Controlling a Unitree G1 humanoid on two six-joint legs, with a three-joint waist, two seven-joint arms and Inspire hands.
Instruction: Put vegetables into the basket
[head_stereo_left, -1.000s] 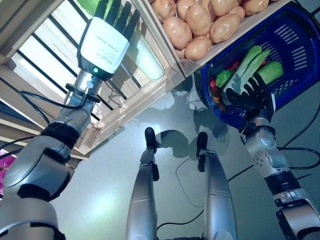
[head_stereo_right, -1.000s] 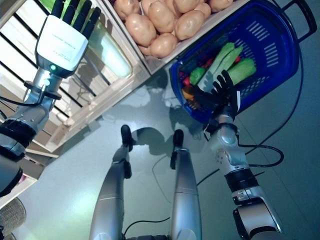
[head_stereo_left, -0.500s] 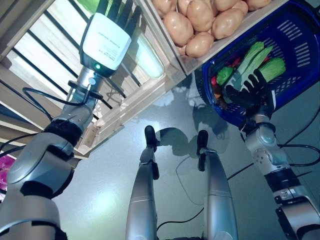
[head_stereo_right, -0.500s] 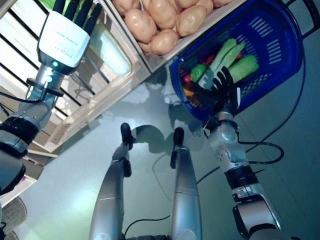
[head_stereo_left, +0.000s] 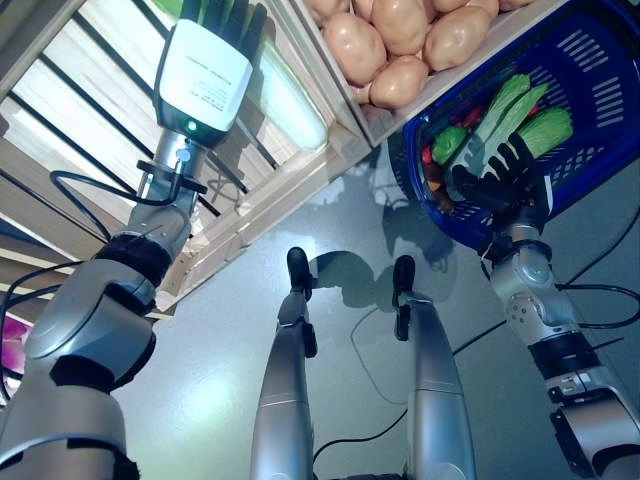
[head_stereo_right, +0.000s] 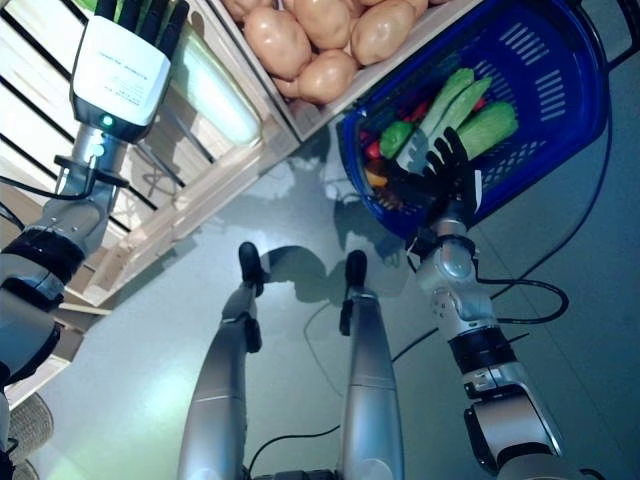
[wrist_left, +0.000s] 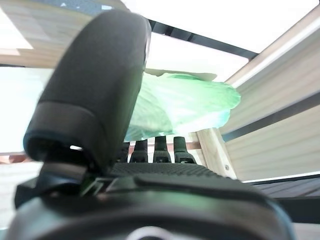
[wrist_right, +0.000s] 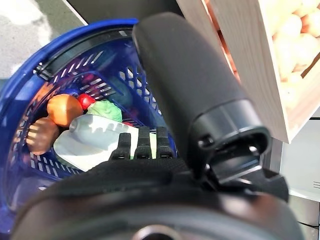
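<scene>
The left robot hand (head_stereo_left: 205, 75) is raised into the slatted wooden rack (head_stereo_left: 250, 200), its fingers (head_stereo_left: 225, 12) straight and reaching toward a pale green leafy vegetable (wrist_left: 185, 102). In the left wrist view that leafy vegetable lies just past the fingertips; whether they touch it cannot be told, and nothing is clasped in the robot hand.

The right robot hand (head_stereo_left: 500, 185) is at the near rim of the blue basket (head_stereo_left: 610, 90). Its fingers (head_stereo_left: 515, 160) are spread and fairly straight, lying over the basket's contents, and they grasp nothing that can be seen.

Inside the blue basket, just beyond the right robot hand, lie long pale green vegetables (head_stereo_left: 515, 100) and a shorter bright green one (head_stereo_left: 545, 128). A small dark green vegetable (head_stereo_left: 449, 143) sits beside them, toward the wooden rack. In the right wrist view the blue basket also holds an orange vegetable (wrist_right: 65, 109), a small red one (wrist_right: 86, 101), a brown one (wrist_right: 42, 136) and a whitish long one (wrist_right: 95, 140), packed together against the basket's wall.

Beside the blue basket, on the side toward the wooden rack, a wooden crate (head_stereo_left: 440, 90) holds a heap of potatoes (head_stereo_left: 400, 35). The crate's edge runs close along the basket's rim. The wooden rack stands on the far side of the crate from the basket, with the leafy vegetable lying in it at the left robot hand.
</scene>
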